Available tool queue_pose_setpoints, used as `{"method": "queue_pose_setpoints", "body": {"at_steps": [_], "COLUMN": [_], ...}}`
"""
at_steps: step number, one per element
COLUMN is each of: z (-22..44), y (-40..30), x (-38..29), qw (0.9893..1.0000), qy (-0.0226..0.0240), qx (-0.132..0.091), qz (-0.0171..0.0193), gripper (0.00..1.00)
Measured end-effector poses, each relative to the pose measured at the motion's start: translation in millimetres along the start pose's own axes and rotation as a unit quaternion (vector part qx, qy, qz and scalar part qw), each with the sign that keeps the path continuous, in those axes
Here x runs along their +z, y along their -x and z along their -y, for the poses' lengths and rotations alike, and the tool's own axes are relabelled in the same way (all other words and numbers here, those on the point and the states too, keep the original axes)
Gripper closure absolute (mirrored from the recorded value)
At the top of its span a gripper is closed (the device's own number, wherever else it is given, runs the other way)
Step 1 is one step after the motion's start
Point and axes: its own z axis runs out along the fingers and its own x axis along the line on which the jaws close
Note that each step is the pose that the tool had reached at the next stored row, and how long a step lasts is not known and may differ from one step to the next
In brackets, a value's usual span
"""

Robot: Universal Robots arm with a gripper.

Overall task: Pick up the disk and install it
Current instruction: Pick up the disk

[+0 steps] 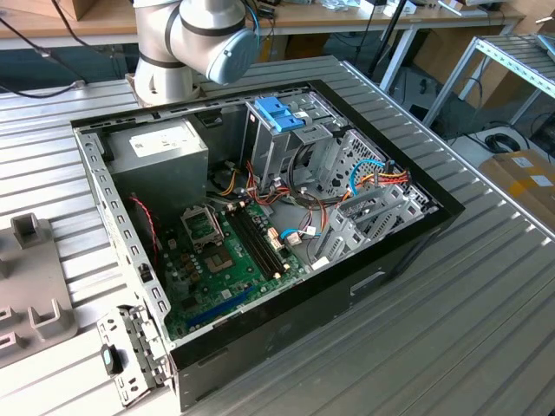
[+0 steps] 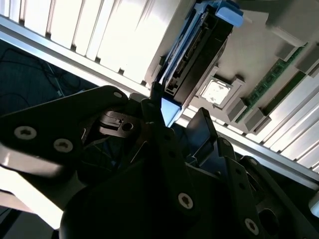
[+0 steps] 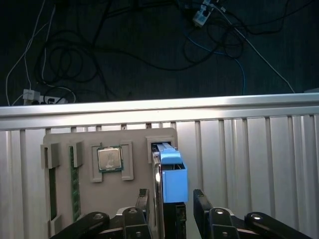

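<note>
Pickup barely begun: flat silver-grey metal disk (image 3: 172, 174) in blue plastic frame stands on edge in a grey slotted tray (image 3: 114, 199), black claw (image 3: 171, 196) spread astride it; installing into the open black computer case (image 1: 286, 329) remains.

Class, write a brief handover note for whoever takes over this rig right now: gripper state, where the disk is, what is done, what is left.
Gripper: jaws open, one on either side of the disk, not clamped on it.
Disk: on edge in its slot in the grey holder tray, beside a processor chip.
Done: gripper lined up on the disk.
Left: disk not yet lifted and not yet installed in the open computer case.
</note>
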Motion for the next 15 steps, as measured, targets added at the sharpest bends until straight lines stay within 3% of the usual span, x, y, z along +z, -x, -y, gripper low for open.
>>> {"method": "queue_pose_setpoints", "body": {"at_steps": [15], "z": [-3.4], "y": [-0.4], "x": [14.5], "qw": [1.0000], "qy": [0.0000], "qx": [0.000], "qz": [0.0002], "gripper": [0.52]}}
